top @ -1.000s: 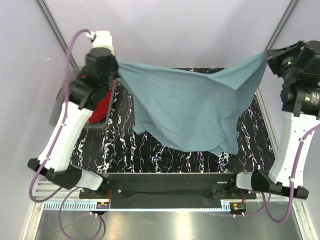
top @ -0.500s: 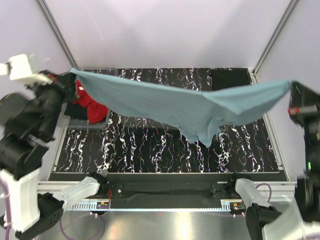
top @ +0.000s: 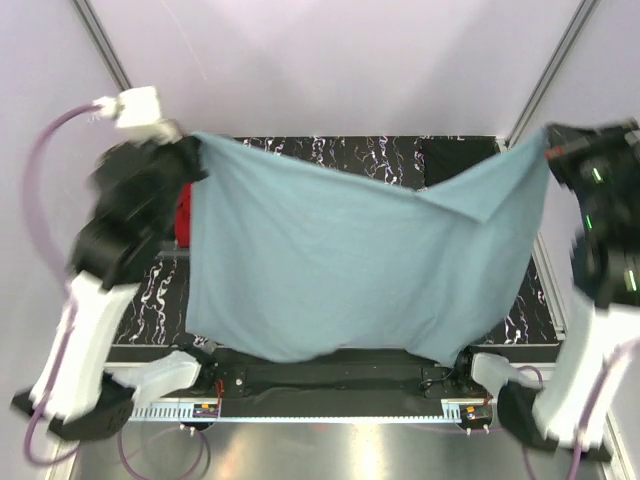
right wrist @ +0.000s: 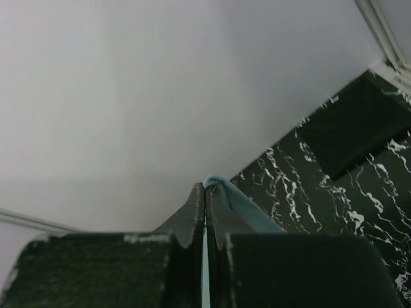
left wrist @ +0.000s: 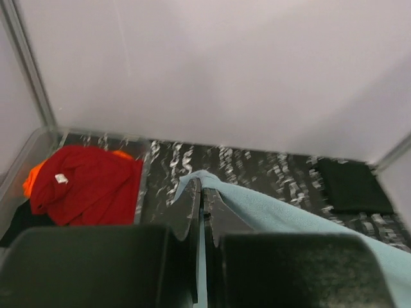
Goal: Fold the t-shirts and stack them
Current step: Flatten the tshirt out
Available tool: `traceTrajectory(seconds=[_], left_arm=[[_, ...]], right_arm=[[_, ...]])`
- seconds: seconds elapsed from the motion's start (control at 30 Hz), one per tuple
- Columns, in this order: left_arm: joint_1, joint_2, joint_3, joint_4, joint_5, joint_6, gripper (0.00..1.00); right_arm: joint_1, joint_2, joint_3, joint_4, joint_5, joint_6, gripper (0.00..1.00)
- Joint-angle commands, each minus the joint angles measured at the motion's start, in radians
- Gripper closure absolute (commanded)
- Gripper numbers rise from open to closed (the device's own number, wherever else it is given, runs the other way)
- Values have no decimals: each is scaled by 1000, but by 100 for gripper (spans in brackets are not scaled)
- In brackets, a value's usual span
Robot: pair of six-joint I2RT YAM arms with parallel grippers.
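A dusty teal-blue t-shirt [top: 340, 265] hangs spread wide in the air above the table, held by its two upper corners. My left gripper [top: 197, 143] is shut on its left corner, seen in the left wrist view [left wrist: 203, 181] with teal fabric [left wrist: 282, 215] pinched between the jaws. My right gripper [top: 547, 150] is shut on the right corner, also seen in the right wrist view [right wrist: 205, 187]. A folded black t-shirt [left wrist: 352, 186] lies at the table's far right [right wrist: 356, 128]. Red [left wrist: 83, 183] and orange [left wrist: 33, 181] shirts lie in a tub.
The clear plastic tub [left wrist: 19, 168] stands at the far left of the black marbled table [top: 330, 150]. Pale walls and metal corner posts [top: 545, 70] close in the back and sides. The hanging shirt hides most of the table from above.
Both arms ended up slightly higher than at first. The teal shirt went from a taut horizontal band to a broad sheet hanging down.
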Motion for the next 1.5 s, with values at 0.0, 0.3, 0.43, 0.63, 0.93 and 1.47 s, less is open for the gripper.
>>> traceTrajectory(seconds=[0.0, 0.3, 0.43, 0.63, 0.93, 1.47], left_arm=[[18, 176, -41, 181, -91, 35, 100], [179, 522, 198, 455, -63, -6, 100], [186, 530, 344, 436, 22, -47, 100], [186, 373, 207, 485, 197, -75, 100], [138, -9, -553, 533, 234, -145, 100], [138, -128, -957, 172, 361, -290, 100]], right_arm=[[-1, 143, -107, 234, -45, 7, 100], [-1, 657, 414, 388, -147, -108, 100], [-9, 818, 869, 262, -91, -111, 100], [-10, 524, 532, 309, 8, -108, 100], [-10, 34, -238, 237, -22, -24, 100], [-10, -277, -835, -174, 1, -98, 100]])
